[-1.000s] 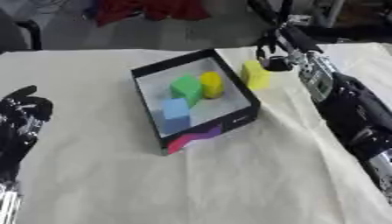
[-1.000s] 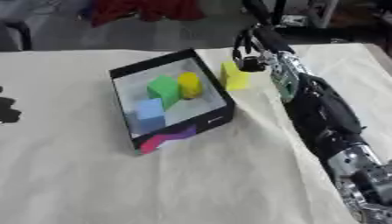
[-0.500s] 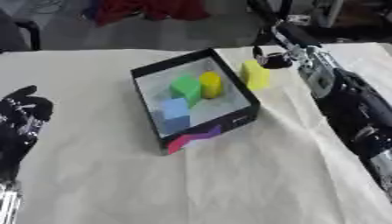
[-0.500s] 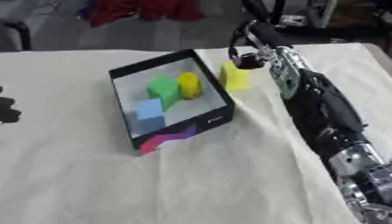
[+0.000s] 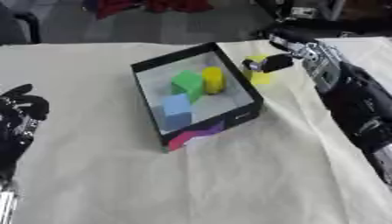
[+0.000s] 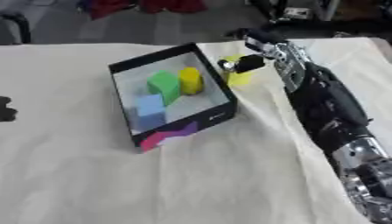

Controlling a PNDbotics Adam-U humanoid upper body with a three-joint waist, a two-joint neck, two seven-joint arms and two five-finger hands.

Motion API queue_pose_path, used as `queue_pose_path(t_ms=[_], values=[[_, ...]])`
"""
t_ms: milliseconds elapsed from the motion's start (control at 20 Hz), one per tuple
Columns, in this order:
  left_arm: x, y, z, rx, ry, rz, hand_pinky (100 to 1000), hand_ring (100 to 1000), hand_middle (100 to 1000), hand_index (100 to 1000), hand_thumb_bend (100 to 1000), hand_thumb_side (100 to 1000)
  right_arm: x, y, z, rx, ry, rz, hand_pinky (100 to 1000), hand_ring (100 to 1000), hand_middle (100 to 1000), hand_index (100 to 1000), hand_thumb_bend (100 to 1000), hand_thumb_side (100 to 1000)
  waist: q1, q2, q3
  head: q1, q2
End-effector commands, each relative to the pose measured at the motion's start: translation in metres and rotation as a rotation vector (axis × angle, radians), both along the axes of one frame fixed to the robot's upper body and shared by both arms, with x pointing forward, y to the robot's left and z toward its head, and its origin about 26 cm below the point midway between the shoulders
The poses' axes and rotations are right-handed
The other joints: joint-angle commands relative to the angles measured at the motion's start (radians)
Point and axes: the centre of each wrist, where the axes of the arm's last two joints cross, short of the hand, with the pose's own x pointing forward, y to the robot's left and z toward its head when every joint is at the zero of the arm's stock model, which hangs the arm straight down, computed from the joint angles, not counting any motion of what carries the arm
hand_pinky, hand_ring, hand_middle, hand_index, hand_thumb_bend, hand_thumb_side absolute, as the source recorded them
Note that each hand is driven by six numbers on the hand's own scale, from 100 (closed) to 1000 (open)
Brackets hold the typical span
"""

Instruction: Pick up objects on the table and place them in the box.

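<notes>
The right hand's fingers (image 5: 264, 64) are over a yellow block (image 5: 259, 75) that sits on the cream cloth (image 5: 229, 175) just beside the box's right wall; the fingertips cover the block's top and near face, so only its lower and far parts show. The hand is wide open over the block, not closed round it. The right hand (image 6: 246, 63) reaches in from the upper right, its black and silver forearm running down the right edge of both views.

The box (image 5: 148, 69) is black-walled with a pale floor and lies askew on the cloth, one corner toward the robot, with a pink and purple patch on its near wall. Inside it are 3 things: a green block (image 5: 186, 83) near the middle, a yellow cylinder (image 5: 212, 80) standing upright just beside it on the right, and a blue block (image 5: 177, 108) nearer the front-left wall.

The left hand (image 5: 19, 114) shows at the left edge of the left eye view, well apart from the box, fingers relaxed and spread, holding nothing. Red fabric (image 5: 145, 5) lies beyond the far edge of the table.
</notes>
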Motion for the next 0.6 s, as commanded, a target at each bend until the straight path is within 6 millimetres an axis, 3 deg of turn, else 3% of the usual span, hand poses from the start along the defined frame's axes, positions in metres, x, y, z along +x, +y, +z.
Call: queue_pose_path(t_ms=[50, 600], values=[[0.001, 0.003, 0.012, 0.020, -0.038, -0.002, 642, 583, 611, 823, 754, 670, 0.002, -0.011, 0.016, -0.011, -0.006, -0.025, 931, 1000, 985, 999, 327, 620, 0.010, 0.011, 0.009, -0.010, -0.002], [0.004, 0.000, 0.016, 0.017, -0.051, -0.016, 644, 582, 611, 824, 754, 670, 0.003, -0.014, -0.002, -0.015, 0.084, -0.080, 919, 1000, 972, 998, 309, 617, 0.013, 0.022, 0.026, -0.022, -0.002]])
